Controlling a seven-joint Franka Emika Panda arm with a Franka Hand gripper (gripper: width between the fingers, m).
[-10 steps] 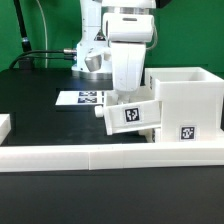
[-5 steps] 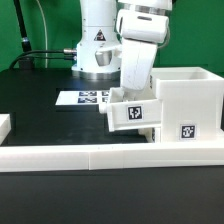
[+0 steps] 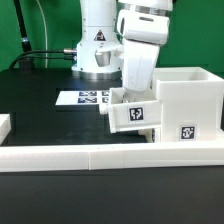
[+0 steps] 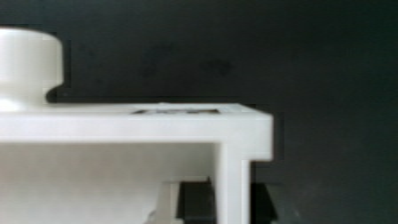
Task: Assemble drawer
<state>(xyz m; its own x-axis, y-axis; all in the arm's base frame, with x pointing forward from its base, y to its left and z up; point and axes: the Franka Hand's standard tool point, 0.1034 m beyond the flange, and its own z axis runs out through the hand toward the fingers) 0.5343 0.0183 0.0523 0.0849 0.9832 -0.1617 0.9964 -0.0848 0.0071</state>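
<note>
My gripper is shut on the side wall of a small white knobbed tray of the drawer and holds it just above the low wall. The tray's tagged face points at the camera. Its far end meets the open front of the tall white housing at the exterior view's right. In the wrist view the tray's wall and round knob fill the lower left of the frame, and my dark fingers clamp the thin wall, with the gripper centred on it. The second tray is out of view.
A long low white wall runs across the front. The marker board lies flat on the black table behind the tray. A small white piece sits at the exterior view's left edge. Black cables lie at the back left.
The arm has moved toward the exterior view's right with the tray, bringing it from a tilt to nearly level against the housing. It has barely moved in the last half second.
</note>
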